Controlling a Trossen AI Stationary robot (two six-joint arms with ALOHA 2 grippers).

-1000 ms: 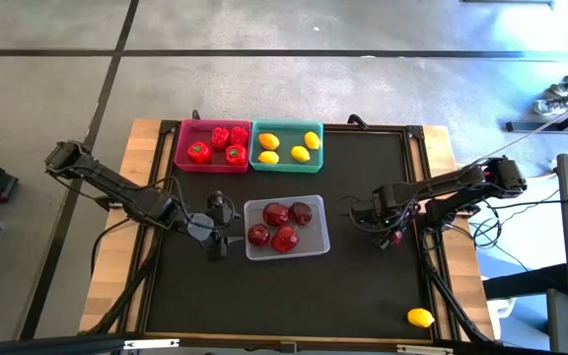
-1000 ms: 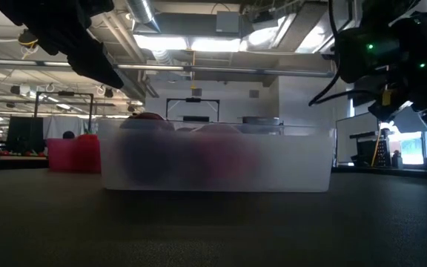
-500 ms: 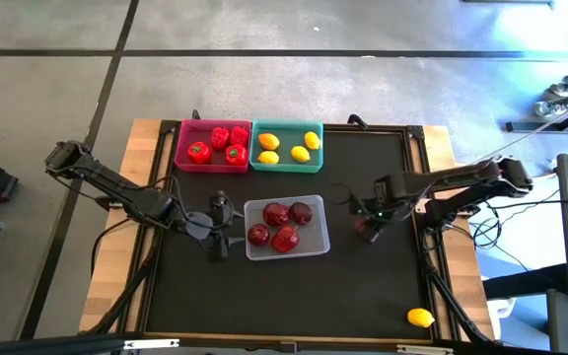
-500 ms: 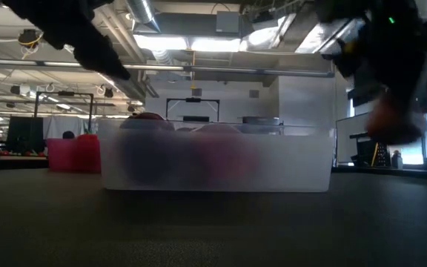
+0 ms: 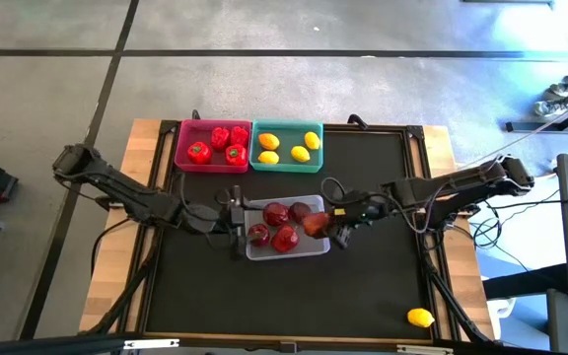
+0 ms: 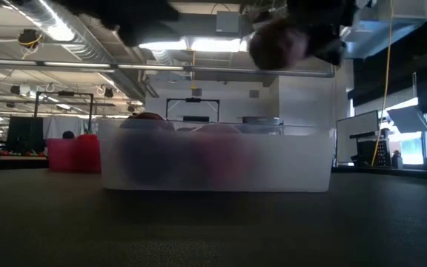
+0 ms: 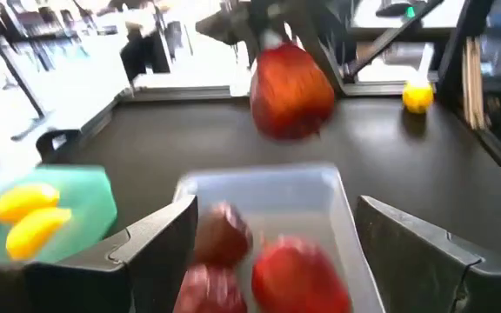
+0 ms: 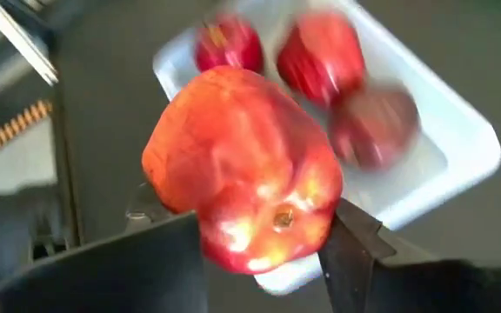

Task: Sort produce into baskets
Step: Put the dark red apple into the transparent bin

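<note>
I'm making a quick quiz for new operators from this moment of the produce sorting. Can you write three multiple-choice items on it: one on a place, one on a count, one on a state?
1. Where is the stray lemon?
A. in the pink basket
B. on the table near the right front corner
C. in the left end effector

2. How many lemons lie in the teal basket?
A. four
B. one
C. seven

3. What is the right end effector doing?
A. hanging empty
B. holding a lemon
C. holding an apple over the grey-white basket

Key: 1 B, the high view shows it alone there. 2 A, four yellow pieces show. 3 C, the right wrist view shows the grip.
</note>
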